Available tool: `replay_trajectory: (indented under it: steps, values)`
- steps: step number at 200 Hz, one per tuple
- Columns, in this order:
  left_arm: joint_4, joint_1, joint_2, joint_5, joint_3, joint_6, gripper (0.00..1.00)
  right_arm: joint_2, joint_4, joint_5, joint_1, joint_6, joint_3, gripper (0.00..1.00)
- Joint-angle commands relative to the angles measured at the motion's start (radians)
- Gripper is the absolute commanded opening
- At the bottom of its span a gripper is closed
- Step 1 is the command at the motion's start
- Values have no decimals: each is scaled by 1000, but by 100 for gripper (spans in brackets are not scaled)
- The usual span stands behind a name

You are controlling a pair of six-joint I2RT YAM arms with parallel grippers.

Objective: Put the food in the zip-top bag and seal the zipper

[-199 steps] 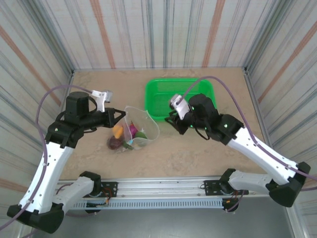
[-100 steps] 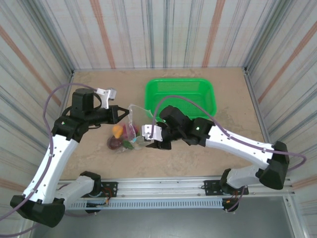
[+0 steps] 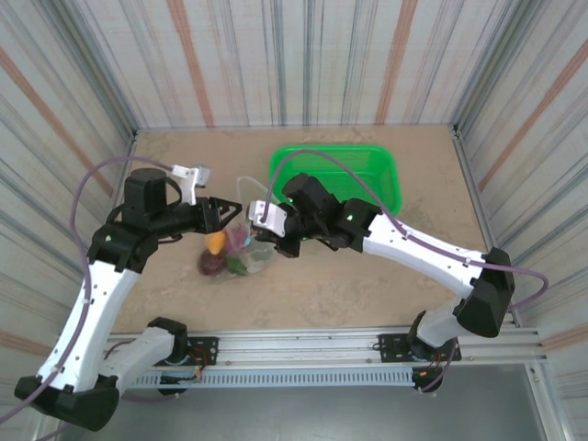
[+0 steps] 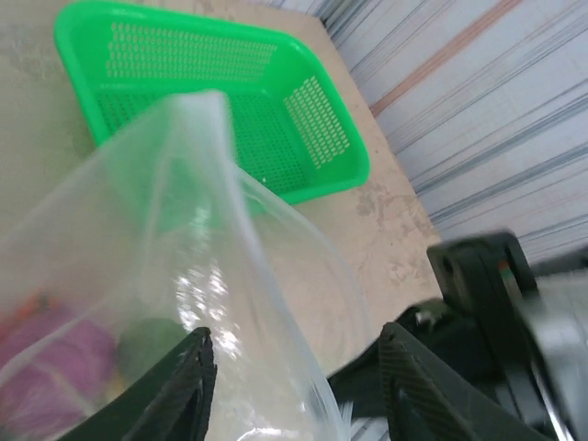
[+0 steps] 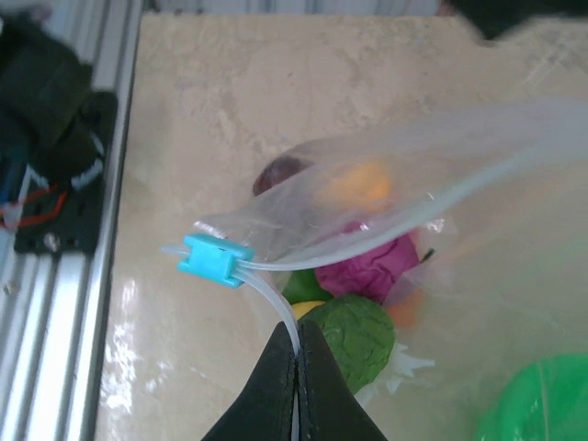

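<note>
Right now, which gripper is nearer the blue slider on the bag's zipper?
Right. The right gripper is shut on the zipper just beside the blue slider; the left gripper is open around the other end of the zip-top bag.

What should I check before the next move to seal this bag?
1. Right gripper shut on the zipper strip beside the blue slider: ok.
2. Left gripper gripping the zip-top bag: not ok, its fingers stand apart on either side of the film.
3. Bag mouth pressed flat for sealing: not ok, it gapes open.
4. All food inside: cannot tell; a maroon piece lies right at the bag's edge.
5. Slider at one end of the strip: ok.
</note>
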Motion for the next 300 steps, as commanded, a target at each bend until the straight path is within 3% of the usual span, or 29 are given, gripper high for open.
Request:
replay_trajectory:
  steps: [1, 29, 95, 122, 155, 204, 269, 300]
  values:
    - [2, 0, -61, -58, 38, 33, 54, -2, -19, -43, -36, 226, 84, 0]
    - [19, -32, -100, -101, 36, 96, 52, -9, -48, -27, -43, 295, 112, 0]
    - [183, -199, -206, -160, -78, 290, 50, 14, -169, -8, -64, 471, 202, 0]
    - [252, -302, -243, -191, -180, 445, 50, 6, -168, -17, -64, 492, 193, 0]
    - [367, -428, -296, -382, -301, 649, 52, -5, -150, -58, -56, 514, 184, 0]
    - [505, -437, -243, -489, -359, 694, 41, -9, -147, -67, -40, 512, 182, 0]
    - [497, -437, -227, -463, -353, 697, 9, -26, -151, -71, -35, 510, 184, 0]
    - [497, -437, -259, -492, -377, 668, 11, -26, -144, -71, -35, 515, 185, 0]
